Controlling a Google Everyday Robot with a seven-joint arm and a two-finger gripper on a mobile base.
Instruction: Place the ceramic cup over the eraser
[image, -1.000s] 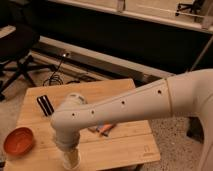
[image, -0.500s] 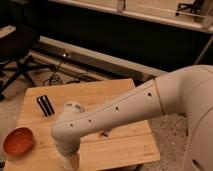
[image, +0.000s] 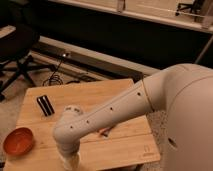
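The eraser (image: 45, 105), a small black block with a pale line, lies on the left part of the wooden table (image: 125, 150). The white ceramic cup (image: 73, 108) stands at the table's front edge, partly hidden behind my gripper. My white arm crosses the table from the right and bends down at the front edge. The gripper (image: 70, 162) is at the very bottom of the view, low at the table's front edge, in front of the eraser. It is at the cup, apart from the eraser.
An orange-red bowl (image: 18, 141) sits at the table's front left corner. A small orange flat item (image: 103, 131) peeks out under my forearm. An office chair (image: 17, 55) and floor cables (image: 55, 77) are behind the table on the left.
My arm's shoulder part has swung closer and fills more of the right side. The wrist end has sunk slightly lower at the front edge. Cup, eraser and bowl have not moved.
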